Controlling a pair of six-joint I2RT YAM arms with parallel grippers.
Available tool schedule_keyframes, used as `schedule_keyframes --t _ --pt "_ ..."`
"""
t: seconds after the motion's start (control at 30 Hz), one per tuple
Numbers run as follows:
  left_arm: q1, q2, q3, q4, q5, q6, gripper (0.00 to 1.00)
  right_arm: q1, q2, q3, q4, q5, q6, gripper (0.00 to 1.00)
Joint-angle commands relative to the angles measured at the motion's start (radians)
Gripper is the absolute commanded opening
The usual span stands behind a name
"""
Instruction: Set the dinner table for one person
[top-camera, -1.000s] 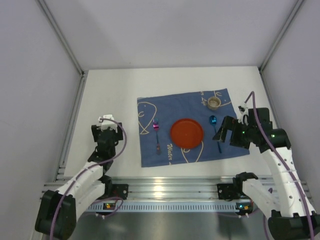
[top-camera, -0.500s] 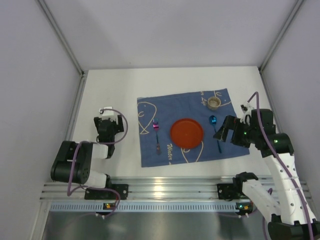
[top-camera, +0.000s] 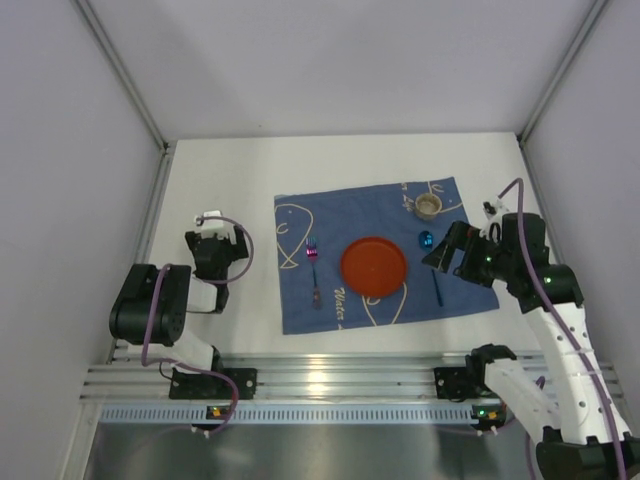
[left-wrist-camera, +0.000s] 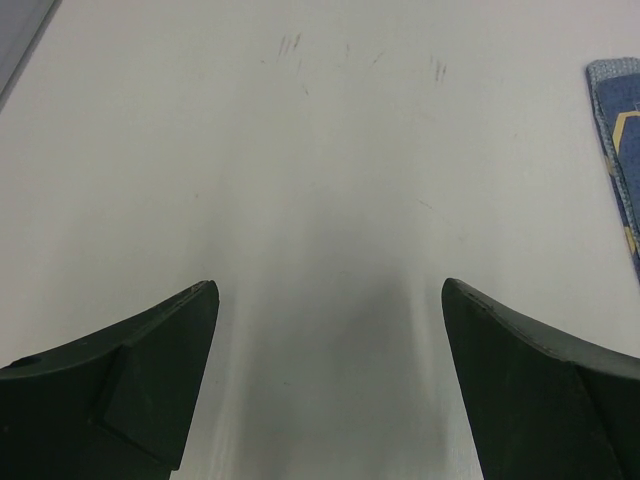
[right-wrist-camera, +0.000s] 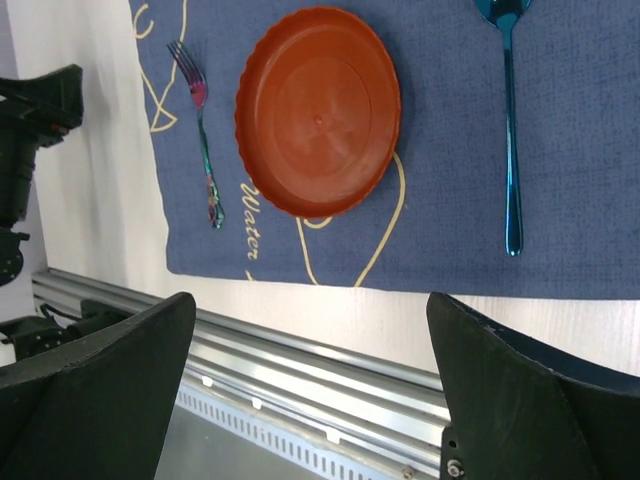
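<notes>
- Viewing from the top camera: the white tabletop (top-camera: 220, 180) carries a blue cloth (top-camera: 300, 305) right of centre. On the cloth, a red plate (top-camera: 374, 266) sits between a fork (top-camera: 314, 272) on its left and a blue spoon (top-camera: 437, 285) on its right, with a small cup (top-camera: 428, 206) at the far right corner.
- The left end effector (top-camera: 216, 250) sits over bare tabletop, well apart from the cloth. The right end effector (top-camera: 448, 255) hangs above the spoon.
- Left wrist: fingers spread wide, nothing between them.
- Right wrist: fingers spread, empty; plate, fork and spoon lie below.
- Judgement: the setting looks complete. The next move calls for lifting the right arm clear without brushing the spoon.
</notes>
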Motion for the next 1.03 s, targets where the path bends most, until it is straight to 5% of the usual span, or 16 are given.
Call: schedule_keyframes --t 0.0,0.17,0.43,1.0 --pt "0.004 -0.013 0.018 0.090 0.017 -0.010 0.99 0.010 0.027 0.014 0.089 -0.004 0.075 1.00" --pt "0.004 -0.013 0.018 0.093 0.017 -0.010 0.98 0.010 0.006 0.005 0.177 0.021 0.082 1.00" --pt "0.004 -0.013 0.018 0.091 0.017 -0.010 0.98 0.012 -0.287 -0.103 0.213 0.392 0.135 1.00" --pt "0.004 -0.013 0.018 0.093 0.017 -0.010 0.98 0.010 -0.258 -0.084 0.091 0.288 0.042 1.00"
